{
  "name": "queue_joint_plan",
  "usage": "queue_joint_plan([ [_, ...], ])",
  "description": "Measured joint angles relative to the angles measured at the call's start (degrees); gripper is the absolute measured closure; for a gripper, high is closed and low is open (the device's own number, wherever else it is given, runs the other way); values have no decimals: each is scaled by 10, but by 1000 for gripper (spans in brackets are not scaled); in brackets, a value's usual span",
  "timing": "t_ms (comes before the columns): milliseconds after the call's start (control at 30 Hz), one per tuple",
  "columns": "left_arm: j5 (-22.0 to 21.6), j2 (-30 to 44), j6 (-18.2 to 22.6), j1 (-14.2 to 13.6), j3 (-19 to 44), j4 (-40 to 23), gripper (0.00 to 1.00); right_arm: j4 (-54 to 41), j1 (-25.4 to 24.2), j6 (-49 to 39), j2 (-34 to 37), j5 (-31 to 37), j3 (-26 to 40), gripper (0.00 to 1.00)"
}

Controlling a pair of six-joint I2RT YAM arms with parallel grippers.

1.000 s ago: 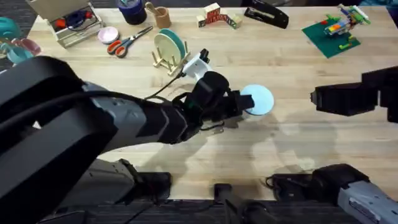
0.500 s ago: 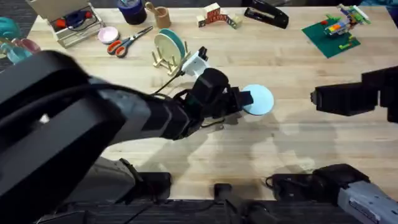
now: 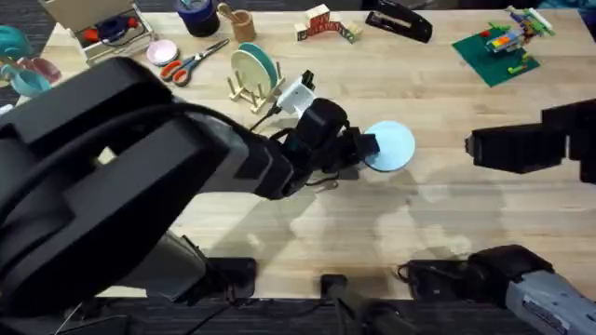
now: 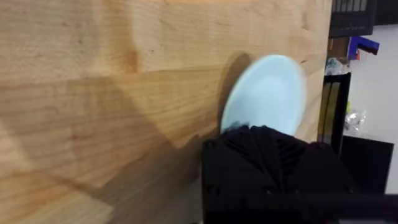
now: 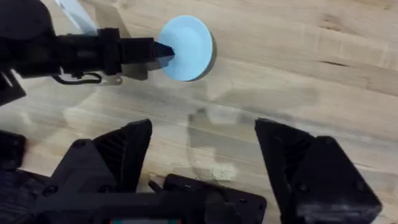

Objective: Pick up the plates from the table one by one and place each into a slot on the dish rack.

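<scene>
Left gripper (image 3: 368,146) clamped on the near rim of the light blue plate (image 3: 389,146); plate tilted, shadow beneath it in the left wrist view, far edge low over the counter (image 3: 372,214).

Right gripper (image 5: 202,155) wide open, holding nothing, hovering well to the right of the left jaws.

Behind and left of the left jaws: dish rack (image 3: 250,86), thin pale dowels, with the creamy yellow plate (image 3: 248,67) upright in a slot and a teal plate (image 3: 265,65) just behind it. Scissors (image 3: 186,63) beyond the rack, toy blocks (image 3: 324,25) and a wooden cup (image 3: 242,22) farther back. Nothing lies between plate and rack.

Counter: light planks, clear grain.

Right wrist view shows the black fingers (image 5: 158,52) pinching the round flat plate edge.
</scene>
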Motion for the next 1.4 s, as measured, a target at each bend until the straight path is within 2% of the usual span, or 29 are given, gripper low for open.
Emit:
queue_joint_plan([
  [267,9,16,-16,0,9,10,960,-1,0,0,0,0,0,6],
  [767,9,16,-19,0,9,10,960,4,-9,0,0,0,0,7],
  [933,9,16,-18,0,9,10,960,14,-55,0,10,-12,0,7],
  [1233,9,16,-18,0,9,10,960,68,-171,-42,81,-132,-7,7],
  [1400,9,16,-19,0,9,10,960,110,-219,-70,117,-200,-57,7],
])
